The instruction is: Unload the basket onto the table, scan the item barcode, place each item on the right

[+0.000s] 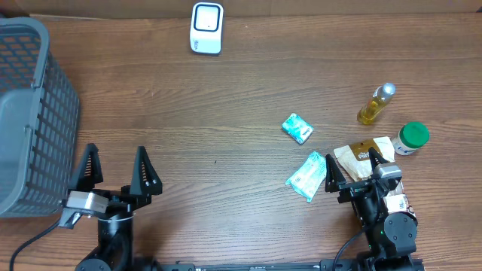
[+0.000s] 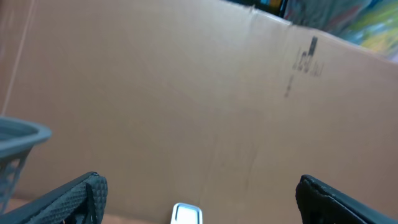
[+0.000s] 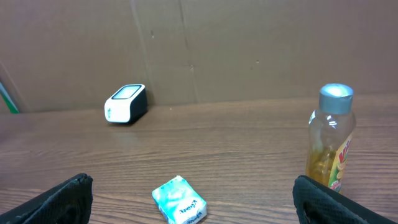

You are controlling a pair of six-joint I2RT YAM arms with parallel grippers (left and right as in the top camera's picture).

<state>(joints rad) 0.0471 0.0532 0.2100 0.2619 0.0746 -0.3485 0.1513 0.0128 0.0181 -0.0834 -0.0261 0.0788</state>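
Observation:
The white scanner with a dark blue face (image 1: 206, 28) stands at the far edge of the wooden table, also showing in the left wrist view (image 2: 186, 214) and the right wrist view (image 3: 125, 103). Loose items lie at the right: a small teal tissue pack (image 1: 297, 128) (image 3: 179, 199), a flat teal packet (image 1: 306, 176), a bottle of yellow liquid (image 1: 376, 104) (image 3: 329, 140), a green-capped jar (image 1: 411, 138) and a brown snack bag (image 1: 361, 156). My left gripper (image 1: 115, 149) (image 2: 199, 186) is open and empty at the near left. My right gripper (image 1: 352, 156) (image 3: 193, 183) is open, empty, over the snack bag's near edge.
A grey plastic basket (image 1: 30, 113) (image 2: 18, 134) stands at the left edge, beside my left arm. A brown cardboard wall (image 2: 186, 93) closes off the far side of the table behind the scanner.

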